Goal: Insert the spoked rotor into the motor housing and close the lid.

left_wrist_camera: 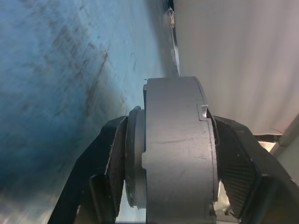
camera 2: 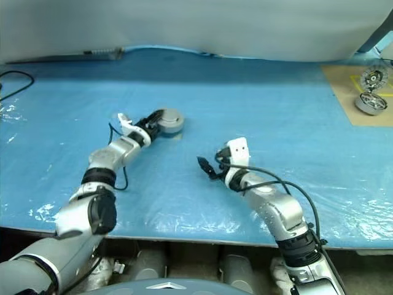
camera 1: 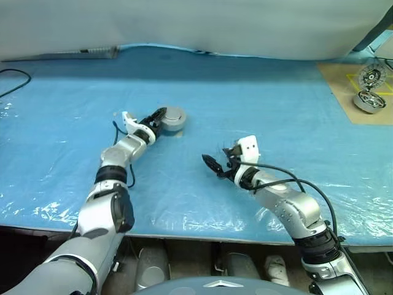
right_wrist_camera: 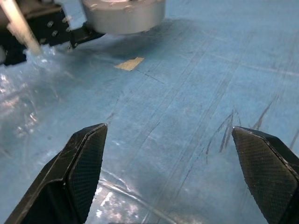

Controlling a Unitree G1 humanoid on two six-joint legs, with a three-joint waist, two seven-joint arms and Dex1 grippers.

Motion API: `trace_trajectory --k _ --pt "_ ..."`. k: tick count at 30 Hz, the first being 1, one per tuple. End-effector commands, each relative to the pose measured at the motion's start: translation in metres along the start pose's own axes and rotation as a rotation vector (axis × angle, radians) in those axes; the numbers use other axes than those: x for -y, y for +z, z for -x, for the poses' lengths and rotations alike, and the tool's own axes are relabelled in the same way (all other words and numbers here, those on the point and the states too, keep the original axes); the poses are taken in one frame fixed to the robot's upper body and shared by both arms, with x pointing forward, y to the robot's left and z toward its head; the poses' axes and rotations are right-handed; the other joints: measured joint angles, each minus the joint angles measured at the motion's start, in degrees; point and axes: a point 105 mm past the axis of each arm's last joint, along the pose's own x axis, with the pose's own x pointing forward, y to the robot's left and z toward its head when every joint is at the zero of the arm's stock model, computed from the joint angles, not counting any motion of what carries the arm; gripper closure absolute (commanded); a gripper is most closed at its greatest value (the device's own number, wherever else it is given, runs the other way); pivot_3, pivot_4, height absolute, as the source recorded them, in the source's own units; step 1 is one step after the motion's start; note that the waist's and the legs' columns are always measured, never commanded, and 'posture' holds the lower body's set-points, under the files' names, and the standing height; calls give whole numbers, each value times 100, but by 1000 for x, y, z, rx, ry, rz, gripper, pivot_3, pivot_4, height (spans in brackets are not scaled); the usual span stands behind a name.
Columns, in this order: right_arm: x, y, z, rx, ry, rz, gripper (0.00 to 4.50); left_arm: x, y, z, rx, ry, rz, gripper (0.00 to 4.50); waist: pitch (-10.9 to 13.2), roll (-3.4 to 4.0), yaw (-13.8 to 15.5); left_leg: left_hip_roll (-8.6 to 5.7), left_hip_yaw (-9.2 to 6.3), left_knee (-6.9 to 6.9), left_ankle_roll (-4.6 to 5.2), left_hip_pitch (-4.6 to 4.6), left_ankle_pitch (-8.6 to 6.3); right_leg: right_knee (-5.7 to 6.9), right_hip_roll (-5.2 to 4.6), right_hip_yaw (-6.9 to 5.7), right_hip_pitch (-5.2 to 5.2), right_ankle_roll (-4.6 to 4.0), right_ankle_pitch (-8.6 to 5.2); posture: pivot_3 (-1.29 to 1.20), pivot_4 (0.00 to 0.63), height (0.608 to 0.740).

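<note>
Right claw (camera 1: 212,165): nearest, low over the blue surface (camera 1: 276,117), fingers spread wide, nothing between them. Tan scrap of tape (right_wrist_camera: 129,63): flat on the surface, between right claw and housing. Left claw (camera 1: 157,119): further out, pinching the housing (camera 1: 174,119) by its flat faces, one finger above and one below. Housing: mid-surface, lid (camera 1: 175,114) shut on top, smooth grey. Far right corner: brown board (camera 1: 344,86) carrying two small silver motor parts (camera 1: 370,101), well apart from both claws.
</note>
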Motion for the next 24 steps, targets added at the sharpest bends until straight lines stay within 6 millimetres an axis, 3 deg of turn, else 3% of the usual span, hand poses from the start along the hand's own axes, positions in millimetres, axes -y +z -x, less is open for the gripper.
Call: trace_trajectory --k 1,6,12,18,24 --pt "1 12 -1 85 -23 178 0 26 17 -16 103 -21 -54 2127 3 -4 -8 -9 -2 -1 0 0 0 1 -8 0 0 -1 1 0 150 740" --pt "3 14 -2 138 -42 278 0 23 12 -24 126 62 -85 2127 8 -14 -15 -30 -7 -2 1 -5 0 1 -30 -2 0 0 3 0 150 740" --pt "0 10 -2 140 -37 275 0 2 5 -21 98 170 -121 2127 11 -20 -14 -33 -17 6 2 -4 0 9 -37 -9 4 -2 5 0 150 740" --pt "-4 5 -2 131 -21 244 0 -46 16 10 33 295 -221 87 6 -17 -54 -33 -15 8 2 22 0 13 -43 -8 40 -5 4 0 150 740" --pt "-10 2 -1 123 20 190 0 -74 31 49 -79 323 -422 32 0 -9 -186 -29 9 -17 5 139 -1 9 -44 7 124 -7 -44 0 150 740"
